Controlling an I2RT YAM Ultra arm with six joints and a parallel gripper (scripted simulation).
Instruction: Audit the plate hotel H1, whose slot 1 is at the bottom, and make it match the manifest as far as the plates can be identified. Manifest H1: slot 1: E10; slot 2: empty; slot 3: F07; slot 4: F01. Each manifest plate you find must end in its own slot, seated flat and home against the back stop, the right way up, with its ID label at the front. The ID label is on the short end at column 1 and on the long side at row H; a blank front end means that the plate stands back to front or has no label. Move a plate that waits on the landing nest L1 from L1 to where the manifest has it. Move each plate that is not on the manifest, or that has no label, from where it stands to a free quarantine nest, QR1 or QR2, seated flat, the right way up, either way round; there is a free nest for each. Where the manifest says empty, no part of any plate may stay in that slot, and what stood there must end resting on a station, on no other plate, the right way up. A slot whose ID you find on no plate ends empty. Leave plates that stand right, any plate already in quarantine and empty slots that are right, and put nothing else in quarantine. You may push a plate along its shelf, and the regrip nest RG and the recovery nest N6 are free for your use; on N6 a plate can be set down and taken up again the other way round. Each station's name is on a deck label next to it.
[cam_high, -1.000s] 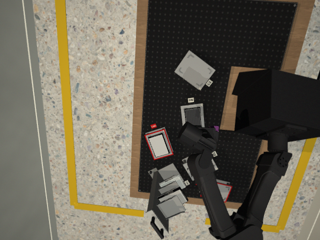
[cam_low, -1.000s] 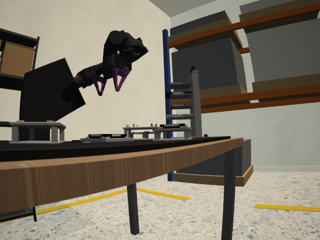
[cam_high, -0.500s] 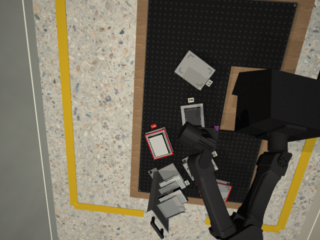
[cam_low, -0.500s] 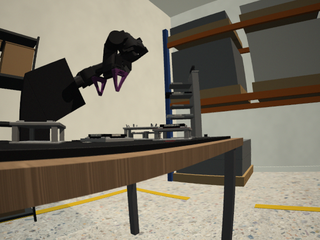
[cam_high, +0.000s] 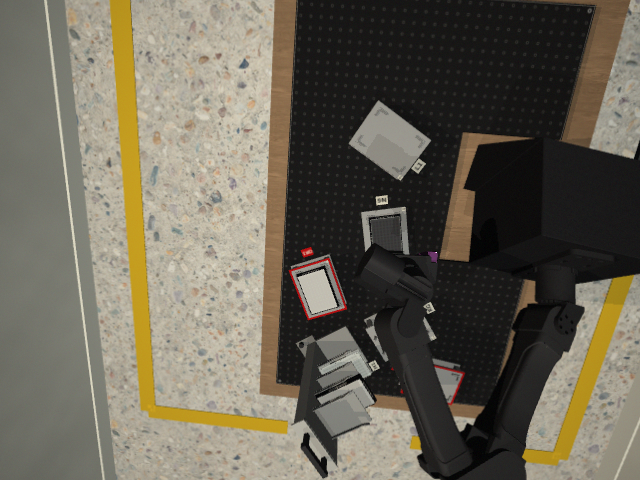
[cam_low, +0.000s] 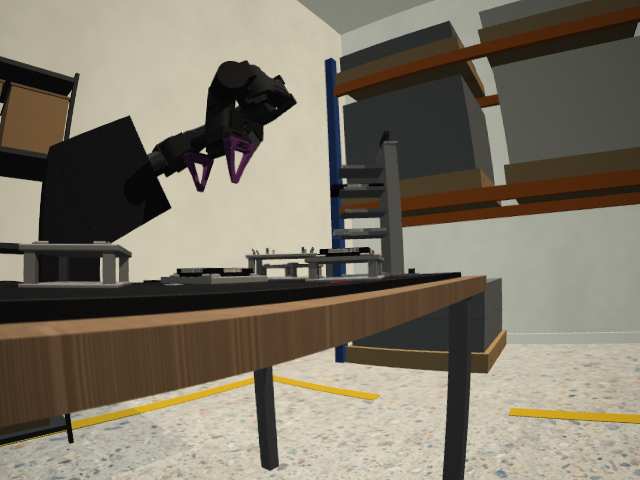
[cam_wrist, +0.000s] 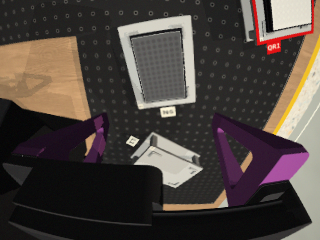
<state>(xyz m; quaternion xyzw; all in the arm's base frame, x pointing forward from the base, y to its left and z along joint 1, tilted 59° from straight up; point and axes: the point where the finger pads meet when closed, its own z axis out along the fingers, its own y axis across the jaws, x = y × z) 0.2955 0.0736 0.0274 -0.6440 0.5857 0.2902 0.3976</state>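
Observation:
My gripper (cam_low: 218, 186) (cam_wrist: 160, 118) is open and empty, high above the deck. A dark-gridded plate (cam_high: 385, 232) (cam_low: 214, 271) (cam_wrist: 159, 67) lies in nest N6 (cam_high: 366, 232) (cam_wrist: 129, 65). A white-topped plate (cam_high: 317, 290) (cam_low: 346, 252) (cam_wrist: 295, 15) sits on QR1. In the hotel H1 (cam_low: 391, 206), a pale clear plate (cam_high: 361, 360) (cam_low: 351, 230) is on the lowest shelf and a black-edged, white-topped plate (cam_high: 361, 392) (cam_low: 360, 185) on the third. The second and top shelves show no plate. Landing nest L1 (cam_high: 390, 136) (cam_low: 77, 249) (cam_wrist: 170, 165) is empty. No plate ID is readable.
The arm partly hides RG (cam_high: 428, 330) and QR2 (cam_high: 447, 382) in the top view; no plate shows on their visible parts. A large black box (cam_high: 584, 201) (cam_low: 98, 180) stands beside the deck. The hotel rises beyond QR1, near the table edge.

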